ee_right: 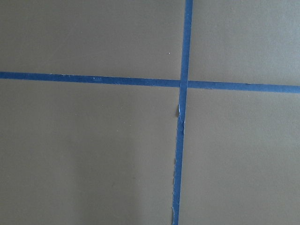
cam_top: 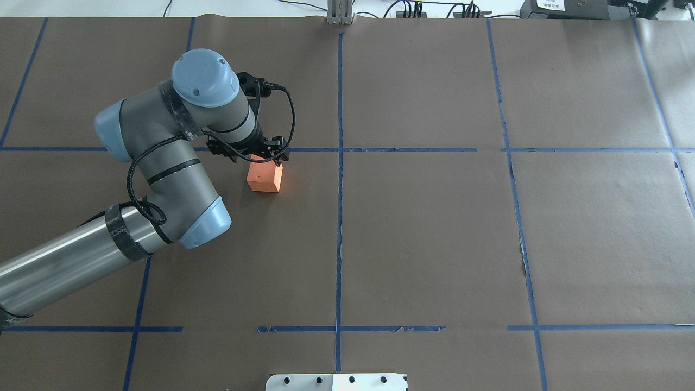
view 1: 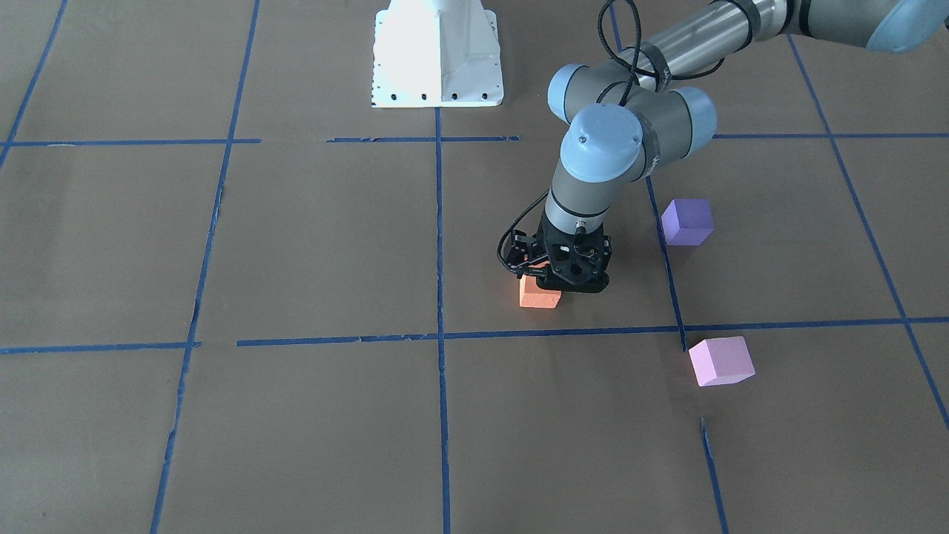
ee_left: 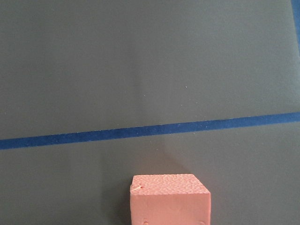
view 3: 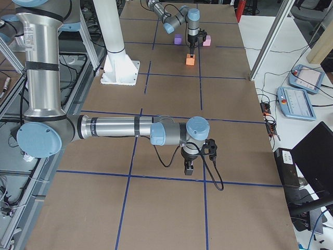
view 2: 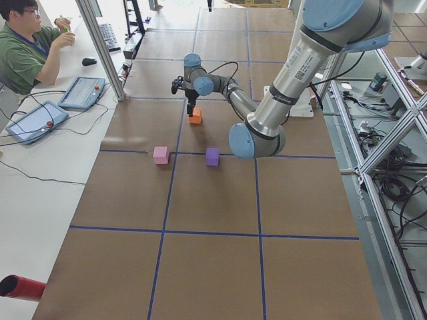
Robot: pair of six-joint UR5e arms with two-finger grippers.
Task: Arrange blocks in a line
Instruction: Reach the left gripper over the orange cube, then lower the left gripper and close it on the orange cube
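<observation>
Your left gripper (view 1: 556, 283), wide open, hung over the orange block (view 1: 540, 300): probably light, squashy, best pinched across flat faces.

Overhead vs front cams opposed, share orange block (cam_top: 264, 178); wrist cams close-up.

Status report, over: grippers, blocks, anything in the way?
Left gripper down at orange block, not gripping it. Right gripper far off, state unclear. Purple block, pink block sit apart, no line yet. No obstruction seen.
</observation>
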